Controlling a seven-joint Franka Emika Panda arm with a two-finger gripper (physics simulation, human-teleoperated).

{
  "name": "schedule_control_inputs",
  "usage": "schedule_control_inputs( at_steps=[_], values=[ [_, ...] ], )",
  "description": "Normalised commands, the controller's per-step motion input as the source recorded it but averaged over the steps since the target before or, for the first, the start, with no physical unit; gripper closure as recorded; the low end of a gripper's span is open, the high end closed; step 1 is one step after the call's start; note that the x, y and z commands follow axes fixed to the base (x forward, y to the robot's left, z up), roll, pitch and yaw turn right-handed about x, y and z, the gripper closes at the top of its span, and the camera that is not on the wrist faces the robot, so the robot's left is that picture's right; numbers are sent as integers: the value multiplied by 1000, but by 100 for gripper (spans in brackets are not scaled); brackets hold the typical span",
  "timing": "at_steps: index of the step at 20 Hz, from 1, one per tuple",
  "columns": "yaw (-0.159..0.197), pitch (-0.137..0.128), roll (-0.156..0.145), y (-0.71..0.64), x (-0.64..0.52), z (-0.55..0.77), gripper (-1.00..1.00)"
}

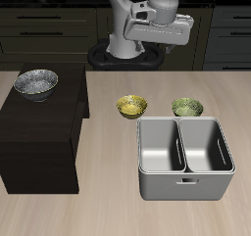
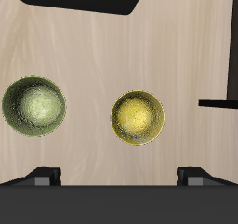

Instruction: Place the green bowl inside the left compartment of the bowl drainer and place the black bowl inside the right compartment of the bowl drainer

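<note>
The green bowl [image 1: 187, 107] sits upright on the table just behind the bowl drainer [image 1: 184, 186], a grey tub whose two wells hold nothing. On top of a dark cabinet stands the speckled black bowl [image 1: 36, 83]. My gripper [image 1: 157, 42] hangs high above the table, behind the two small bowls. In the wrist view the green bowl [image 2: 33, 105] lies on bare wood below, off to one side of my gripper [image 2: 118, 177]. Its fingertips [image 2: 42, 176] stand wide apart with nothing between them, so it is open.
A small yellow bowl [image 1: 131, 106] rests beside the green one, nearly under the gripper [image 2: 138, 117]. The dark cabinet [image 1: 39, 132] takes up one side of the table, and its edge [image 2: 218, 102] shows in the wrist view. The robot's base [image 1: 123, 54] stands at the back.
</note>
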Motion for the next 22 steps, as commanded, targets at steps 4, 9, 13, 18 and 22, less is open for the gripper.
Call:
schedule_control_inputs(
  at_steps=[4,9,13,18,22],
  values=[
    [-3,39,19,608,69,-191,-100],
    [-1,4,-10,370,48,-71,-100],
    [-21,-10,-42,326,102,-28,-100],
    [0,2,2,229,92,-11,-100],
    [-1,4,60,311,116,-21,-100]
  ],
)
